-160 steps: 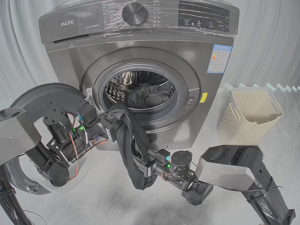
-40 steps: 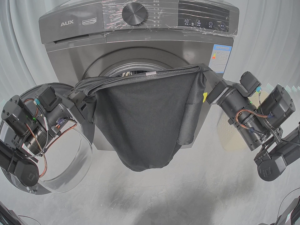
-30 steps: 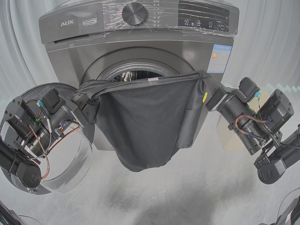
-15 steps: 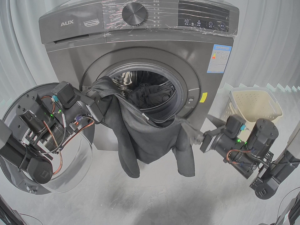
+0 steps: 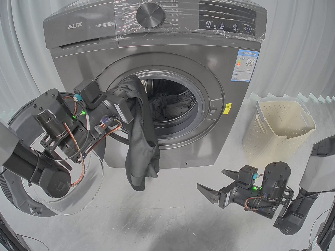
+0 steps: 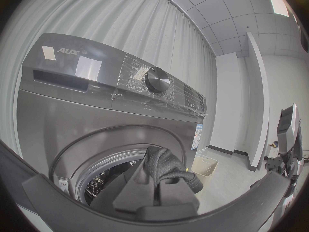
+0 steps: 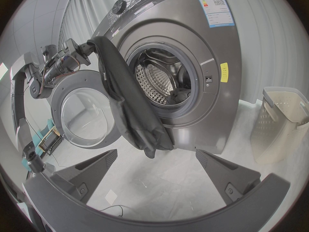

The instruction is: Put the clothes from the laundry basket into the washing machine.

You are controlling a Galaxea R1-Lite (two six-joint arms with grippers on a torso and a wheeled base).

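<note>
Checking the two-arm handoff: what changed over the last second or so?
The right claw let go of the garment and rose, open. The left claw kept its grip and moved toward the drum mouth, so the garment hangs bunched, no longer spread. Washer, door and basket stayed.

Test lab staged as a laundry corner; washing machine (image 5: 157,56) with protective film (image 5: 174,25) across its top; pale curtains (image 5: 21,53) hang behind as backdrop; tiled office ceiling (image 6: 231,7) with panel light (image 6: 277,3); bare grey floor (image 5: 174,220); perforated laundry basket (image 5: 279,129) beside the machine.

Washing machine (image 5: 167,54) glossy metal; garment (image 5: 141,140) matt black cloth; laundry basket (image 5: 279,131) perforated plastic.
</note>
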